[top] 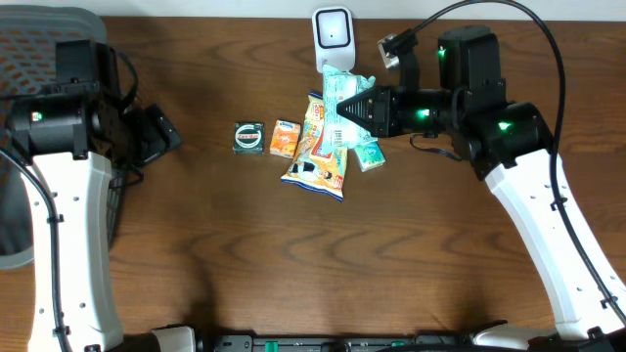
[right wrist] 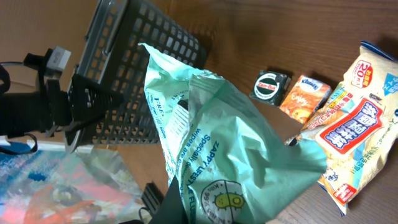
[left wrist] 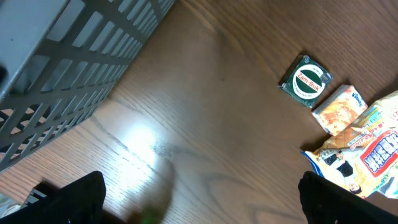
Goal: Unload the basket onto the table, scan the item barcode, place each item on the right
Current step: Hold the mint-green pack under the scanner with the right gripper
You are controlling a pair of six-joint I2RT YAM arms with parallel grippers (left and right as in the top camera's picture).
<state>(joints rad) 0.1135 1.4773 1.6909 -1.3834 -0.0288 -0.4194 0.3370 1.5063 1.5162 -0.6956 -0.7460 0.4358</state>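
My right gripper (top: 344, 110) is shut on a mint-green wipes packet (top: 341, 90), holding it above the table just below the white barcode scanner (top: 332, 37) at the back centre. In the right wrist view the crumpled packet (right wrist: 230, 143) fills the middle, pinched in the right gripper (right wrist: 211, 208), with small print on its left face. No barcode is legible. At the far left, beside the basket, my left gripper (top: 161, 132) stands open. In its own view the left gripper (left wrist: 199, 202) has wide-spread fingers (left wrist: 74, 199) over bare wood.
An orange-and-white snack bag (top: 318, 152), a small orange tissue pack (top: 285, 138) and a green round-label tin (top: 248, 137) lie in a row mid-table. A grey mesh basket (top: 49, 49) stands at the left edge. The tin (left wrist: 305, 81) lies ahead of the left gripper.
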